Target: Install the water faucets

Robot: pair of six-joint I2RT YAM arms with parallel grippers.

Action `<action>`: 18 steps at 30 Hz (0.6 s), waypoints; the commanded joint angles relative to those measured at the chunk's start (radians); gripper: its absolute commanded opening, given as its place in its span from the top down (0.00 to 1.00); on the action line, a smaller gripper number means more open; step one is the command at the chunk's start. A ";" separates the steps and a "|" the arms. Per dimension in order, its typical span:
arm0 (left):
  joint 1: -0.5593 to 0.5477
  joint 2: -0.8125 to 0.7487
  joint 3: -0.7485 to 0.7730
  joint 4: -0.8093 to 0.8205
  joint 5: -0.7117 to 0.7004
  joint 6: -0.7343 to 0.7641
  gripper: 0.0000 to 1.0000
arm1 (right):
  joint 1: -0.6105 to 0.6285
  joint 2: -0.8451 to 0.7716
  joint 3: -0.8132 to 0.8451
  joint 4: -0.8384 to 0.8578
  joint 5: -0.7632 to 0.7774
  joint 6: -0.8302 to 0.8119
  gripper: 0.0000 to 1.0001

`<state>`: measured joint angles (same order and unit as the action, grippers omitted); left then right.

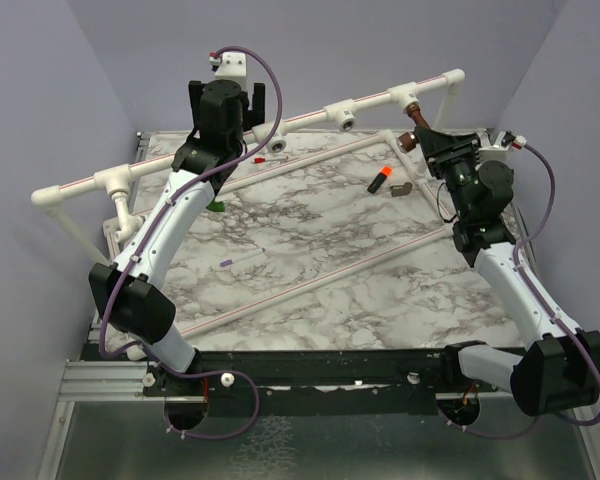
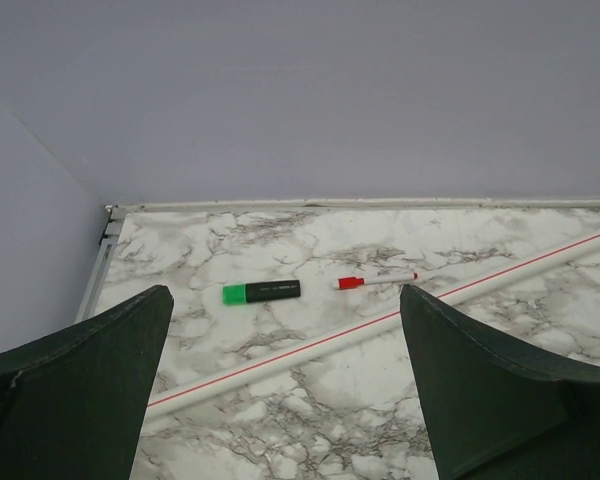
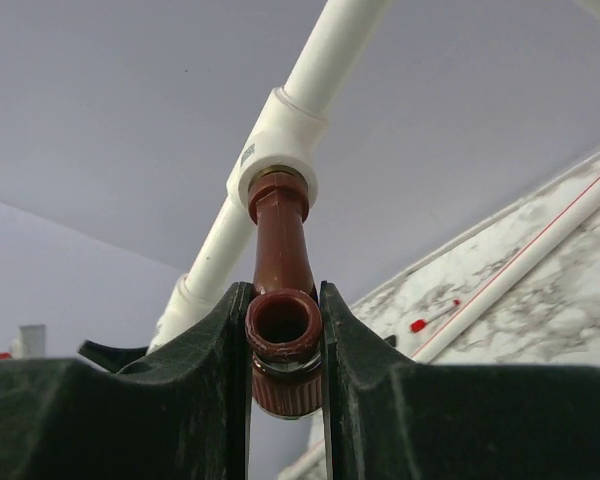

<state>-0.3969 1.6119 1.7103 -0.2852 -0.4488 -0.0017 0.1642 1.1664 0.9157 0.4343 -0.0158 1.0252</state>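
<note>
The dark reddish-brown faucet (image 3: 282, 240) hangs with its threaded end in a white tee (image 3: 275, 150) of the raised pipe frame. In the top view the faucet (image 1: 414, 113) sits below the tee at the back right. My right gripper (image 3: 285, 345) is shut on the faucet's spout end, one finger on each side, and shows in the top view (image 1: 423, 130). My left gripper (image 2: 285, 400) is open and empty, held high over the back left of the table (image 1: 227, 100). The white faucet hangs from the left tee of the raised pipe. A green piece (image 1: 216, 205) peeks from under the left arm; I cannot tell what it is.
A raised white pipe (image 1: 310, 115) runs across the back with an open tee (image 1: 346, 116). A red-striped pipe (image 2: 380, 322) of the frame's base, green highlighter (image 2: 262, 292) and red-capped pen (image 2: 375, 280) lie on the marble. An orange-and-black cylinder (image 1: 382, 180) and a grey-brown bent piece (image 1: 402, 188) lie mid-right.
</note>
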 commanded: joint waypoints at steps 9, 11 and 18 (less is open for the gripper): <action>-0.039 0.001 -0.028 -0.075 0.035 -0.006 0.03 | 0.020 0.063 -0.018 0.100 -0.223 0.661 1.00; -0.039 0.004 -0.027 -0.076 0.036 -0.005 0.03 | 0.020 0.056 -0.023 0.118 -0.240 0.719 0.99; -0.040 0.011 -0.021 -0.077 0.033 -0.003 0.03 | 0.021 0.028 -0.010 0.086 -0.246 0.715 0.91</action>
<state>-0.3927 1.6119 1.7103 -0.2775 -0.4633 0.0017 0.1398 1.2064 0.8940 0.4675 -0.0814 1.6279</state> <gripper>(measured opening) 0.965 0.302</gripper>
